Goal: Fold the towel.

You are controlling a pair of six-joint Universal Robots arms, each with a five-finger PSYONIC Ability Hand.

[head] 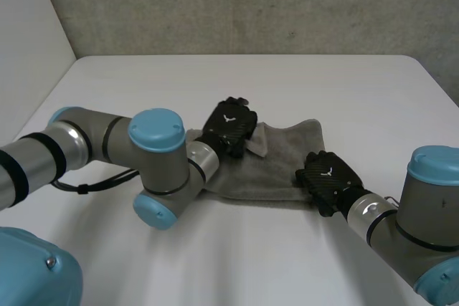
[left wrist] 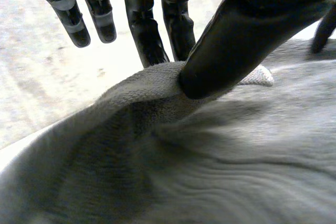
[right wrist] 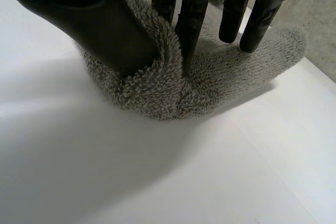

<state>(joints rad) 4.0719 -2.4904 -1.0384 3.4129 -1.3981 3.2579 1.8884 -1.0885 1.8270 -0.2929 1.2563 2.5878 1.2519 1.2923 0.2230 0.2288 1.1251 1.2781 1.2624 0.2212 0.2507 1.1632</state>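
The fingers (left wrist: 149, 35) and thumb of the left hand (head: 229, 125) are closed on a raised fold of the towel (head: 287, 155), at frame centre. The right hand (head: 328, 175), lower right, is pinched on its lower right corner. The towel's long axis is laid left-to-right across the surface (head: 358, 91), between the 2 hands.

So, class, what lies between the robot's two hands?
The towel, in the head view, spans from the left hand to the right hand; both pinch it.
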